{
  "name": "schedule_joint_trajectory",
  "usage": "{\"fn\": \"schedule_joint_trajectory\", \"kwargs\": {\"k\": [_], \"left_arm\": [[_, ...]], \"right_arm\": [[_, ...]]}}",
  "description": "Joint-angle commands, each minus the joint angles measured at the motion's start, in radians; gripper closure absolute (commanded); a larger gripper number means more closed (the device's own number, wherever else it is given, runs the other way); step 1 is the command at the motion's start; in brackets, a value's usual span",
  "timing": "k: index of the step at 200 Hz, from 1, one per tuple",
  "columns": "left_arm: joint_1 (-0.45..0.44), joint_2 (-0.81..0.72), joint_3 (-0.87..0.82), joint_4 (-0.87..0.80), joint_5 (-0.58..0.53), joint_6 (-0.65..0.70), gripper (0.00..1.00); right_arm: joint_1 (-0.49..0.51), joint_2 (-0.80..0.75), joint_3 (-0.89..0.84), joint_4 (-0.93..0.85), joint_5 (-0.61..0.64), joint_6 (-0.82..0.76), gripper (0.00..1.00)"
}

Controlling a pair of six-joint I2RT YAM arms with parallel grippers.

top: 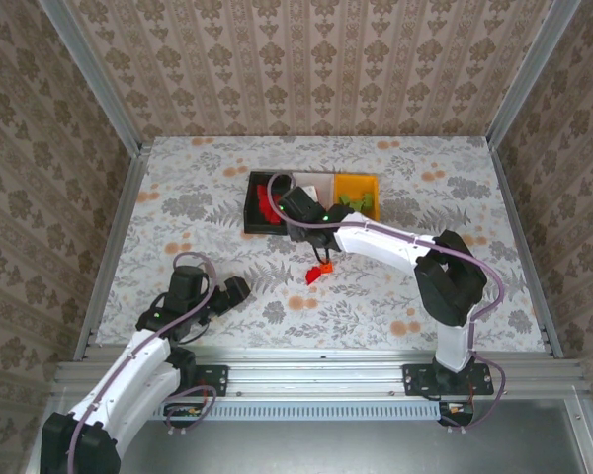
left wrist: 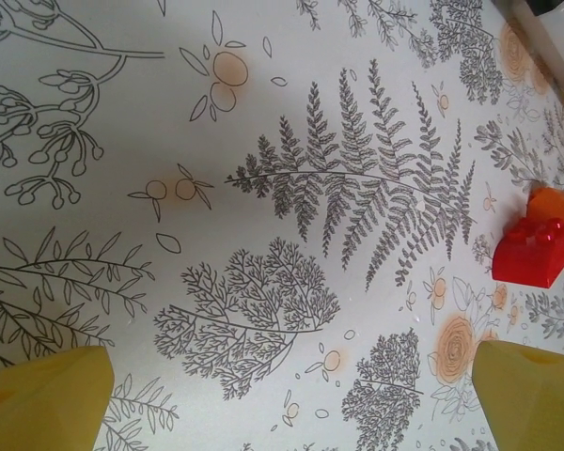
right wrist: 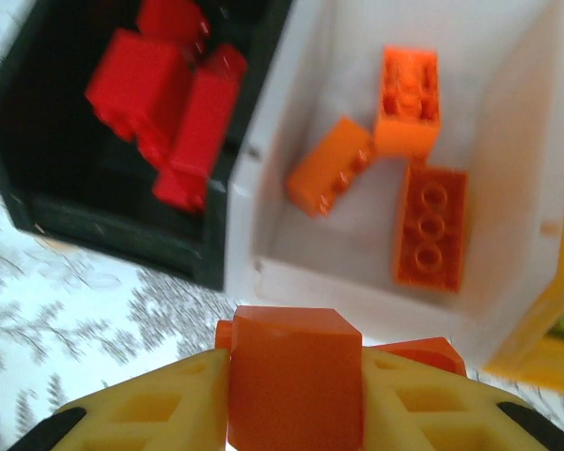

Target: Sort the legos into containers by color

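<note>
My right gripper is shut on an orange brick and hangs just short of the near rim of the white bin, which holds three orange bricks. To its left, the black bin holds several red bricks. The edge of the orange-yellow bin shows at the right; from above, green bricks lie in it. A red brick and an orange brick lie on the table. My left gripper is open and empty, low over the table to their left.
The three bins stand side by side at the table's middle back. The two loose bricks lie just in front of them, under my right forearm. Metal frame rails border the patterned table.
</note>
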Motion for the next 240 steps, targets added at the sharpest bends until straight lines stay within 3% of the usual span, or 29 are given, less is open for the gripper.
{"fn": "schedule_joint_trajectory", "kwargs": {"k": [1, 54, 110, 154, 188, 240], "left_arm": [[0.008, -0.009, 0.035, -0.044, 0.011, 0.003, 0.00], [0.008, 0.001, 0.018, -0.007, 0.013, -0.009, 0.00], [0.007, 0.032, 0.025, -0.010, 0.019, -0.001, 0.00], [0.008, -0.001, 0.009, -0.017, 0.010, -0.015, 0.00], [0.008, -0.003, -0.001, -0.001, 0.008, -0.019, 0.00], [0.008, 0.004, 0.013, -0.026, 0.010, -0.004, 0.00]], "right_arm": [[-0.008, 0.043, 0.055, -0.056, 0.025, -0.034, 0.63], [0.016, 0.059, -0.045, -0.013, -0.097, 0.049, 0.63], [0.029, 0.155, -0.039, 0.012, -0.196, 0.078, 0.62], [0.031, 0.115, -0.040, -0.019, -0.200, 0.063, 0.45], [0.038, 0.090, -0.043, -0.032, -0.177, 0.038, 0.45], [0.042, 0.217, 0.085, -0.101, -0.177, -0.024, 0.52]]}}
